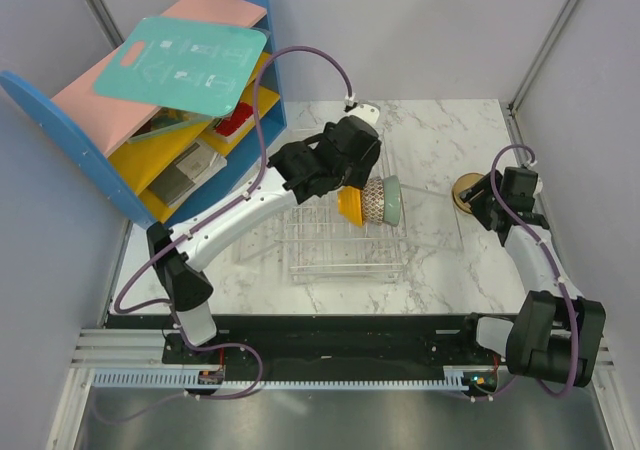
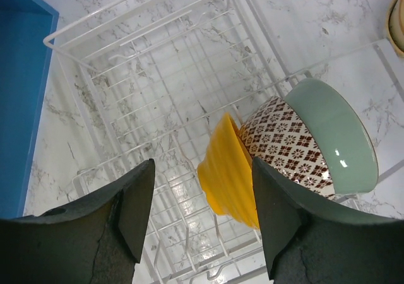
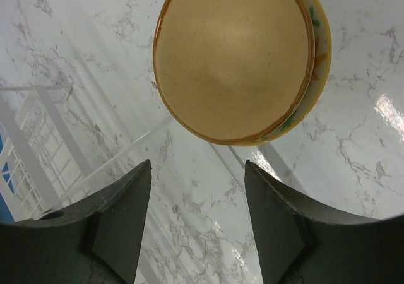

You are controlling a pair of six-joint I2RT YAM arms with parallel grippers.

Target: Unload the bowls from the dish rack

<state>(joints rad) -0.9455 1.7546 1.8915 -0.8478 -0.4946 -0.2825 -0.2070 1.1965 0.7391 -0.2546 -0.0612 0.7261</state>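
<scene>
The wire dish rack point(image 1: 330, 255) point(image 2: 158, 76) sits mid-table. Three bowls stand on edge at its right end: a plain orange bowl point(image 1: 352, 207) point(image 2: 230, 177), a brown-patterned bowl point(image 1: 374, 200) point(image 2: 284, 148) and a mint green bowl point(image 1: 394, 200) point(image 2: 334, 132). My left gripper point(image 1: 335, 185) point(image 2: 202, 170) hovers open over the rack; the orange bowl's rim is still below and beyond its fingertips. Two stacked cream bowls point(image 1: 467, 192) point(image 3: 233, 57) rest on the table to the right. My right gripper point(image 1: 482, 198) point(image 3: 197, 164) is open and empty just short of them.
A blue-and-yellow shelf unit point(image 1: 150, 120) point(image 2: 19, 94) stands at the back left with a teal board point(image 1: 185, 65) on top. A clear tray edge point(image 1: 455, 235) extends right of the rack. Grey walls enclose the marble table point(image 1: 440, 140).
</scene>
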